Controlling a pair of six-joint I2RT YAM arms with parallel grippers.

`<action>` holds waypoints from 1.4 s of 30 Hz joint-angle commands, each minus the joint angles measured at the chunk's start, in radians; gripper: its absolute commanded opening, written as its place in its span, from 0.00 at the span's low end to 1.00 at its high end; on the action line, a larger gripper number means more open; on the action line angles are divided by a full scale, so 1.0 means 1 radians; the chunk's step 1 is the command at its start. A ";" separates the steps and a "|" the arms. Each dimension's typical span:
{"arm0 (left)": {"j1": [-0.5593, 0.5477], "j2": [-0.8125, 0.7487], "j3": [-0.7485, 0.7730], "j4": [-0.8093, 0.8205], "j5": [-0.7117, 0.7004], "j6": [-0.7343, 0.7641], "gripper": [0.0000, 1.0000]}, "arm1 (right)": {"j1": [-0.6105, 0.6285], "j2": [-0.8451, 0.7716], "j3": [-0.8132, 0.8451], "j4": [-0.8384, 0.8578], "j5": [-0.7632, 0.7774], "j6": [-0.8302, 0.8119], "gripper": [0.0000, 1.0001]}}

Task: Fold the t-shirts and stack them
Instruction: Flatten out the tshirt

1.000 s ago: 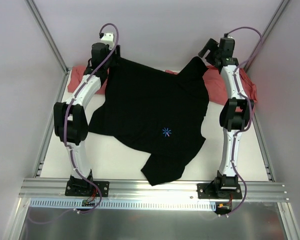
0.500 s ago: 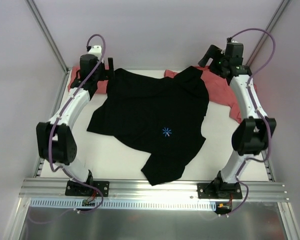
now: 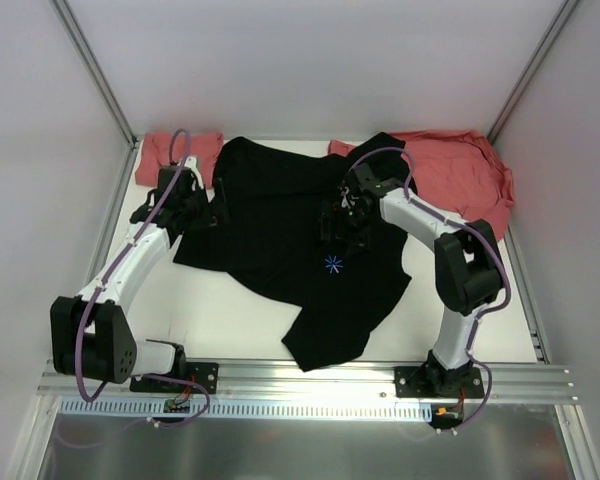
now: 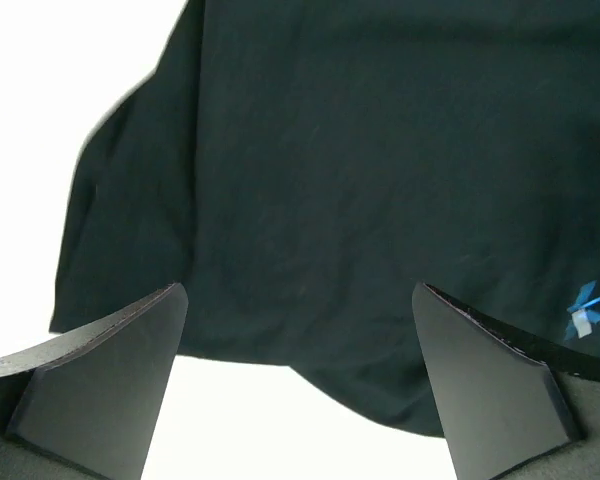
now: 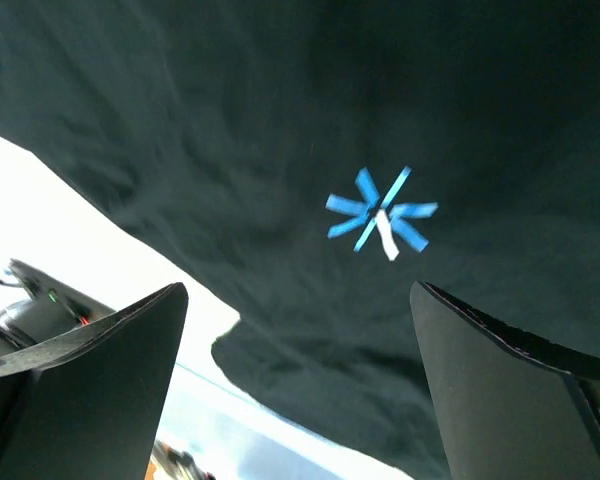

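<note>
Centre of table (image 3: 230, 325): the black t-shirt (image 3: 290, 250) lay spread open but skewed and creased. One corner trailed toward 6 o'clock, close to the front rail (image 3: 310, 375). Its blue starburst mark (image 3: 333, 264) faced up. No fold was visible in it.

Far edge: two salmon-red t-shirts, the smaller one folded (image 3: 175, 152) at 11 o'clock and the wider one in a rumpled heap (image 3: 460, 170) at 1 o'clock. The wider one touched the black shirt's far edge.

The left gripper (image 3: 216, 208) hovered at the shirt's 9 o'clock edge with jaws wide apart, holding nothing. The right gripper (image 3: 340, 226) hung over the shirt's middle, just on the 12 o'clock side of the starburst, with jaws likewise wide apart and empty.

Progress judged early: the black shirt was only laid out, and only the smaller salmon-red one was folded. Remaining work was to square and fold the black shirt, fold the wider salmon-red one, then pile all three.
</note>
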 commanded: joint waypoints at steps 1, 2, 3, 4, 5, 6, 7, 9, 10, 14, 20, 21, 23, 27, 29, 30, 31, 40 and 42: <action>-0.004 0.059 -0.013 -0.131 -0.031 -0.006 0.99 | 0.015 -0.093 -0.004 -0.018 -0.005 0.024 0.99; -0.004 0.073 -0.025 -0.117 -0.052 -0.013 0.99 | 0.015 -0.106 -0.012 -0.018 0.003 0.026 1.00; -0.004 0.093 -0.015 -0.131 -0.081 -0.024 0.99 | 0.015 -0.135 -0.018 -0.020 0.011 0.026 0.99; -0.004 0.146 0.000 -0.149 -0.103 -0.036 0.99 | 0.013 -0.150 -0.018 -0.026 0.018 0.023 0.99; -0.006 0.183 0.042 -0.187 -0.118 -0.042 0.99 | 0.015 -0.164 -0.017 -0.029 0.021 0.020 1.00; -0.007 0.220 0.072 -0.217 -0.138 -0.047 0.99 | 0.013 -0.187 -0.012 -0.037 0.026 0.018 0.99; -0.009 0.310 0.105 -0.249 -0.147 -0.053 0.99 | 0.015 -0.196 0.003 -0.055 0.030 0.015 0.99; -0.012 0.401 0.210 -0.336 -0.175 -0.053 0.99 | 0.013 -0.216 0.023 -0.075 0.044 0.006 0.99; -0.016 0.470 0.240 -0.359 -0.187 -0.058 0.99 | 0.012 -0.225 0.039 -0.090 0.053 0.005 1.00; -0.042 0.556 0.326 -0.383 -0.232 -0.053 0.99 | 0.012 -0.264 0.049 -0.109 0.070 0.008 0.99; -0.082 0.644 0.347 -0.402 -0.373 -0.007 0.99 | 0.005 -0.320 0.036 -0.106 0.060 0.021 1.00; -0.085 0.670 0.347 -0.431 -0.388 -0.006 0.99 | 0.004 -0.325 0.036 -0.101 0.052 0.029 1.00; -0.096 0.687 0.350 -0.465 -0.431 -0.012 0.99 | -0.005 -0.336 0.039 -0.095 0.044 0.034 0.99; -0.118 0.687 0.333 -0.522 -0.462 -0.013 0.99 | -0.024 -0.339 0.071 -0.090 0.020 0.040 0.99; -0.122 0.685 0.314 -0.580 -0.467 -0.028 0.99 | -0.037 -0.342 0.092 -0.089 0.012 0.043 1.00; -0.125 0.684 0.304 -0.597 -0.464 -0.045 0.99 | -0.042 -0.344 0.098 -0.087 0.005 0.044 0.99; -0.127 0.682 0.281 -0.638 -0.462 -0.055 0.99 | -0.053 -0.347 0.105 -0.081 0.000 0.049 1.00; -0.196 0.586 0.059 -0.745 -0.436 -0.153 0.99 | -0.108 -0.390 0.114 -0.049 -0.043 0.057 1.00; -0.214 0.559 0.048 -0.784 -0.425 -0.182 0.99 | -0.113 -0.402 0.109 -0.050 -0.051 0.052 0.99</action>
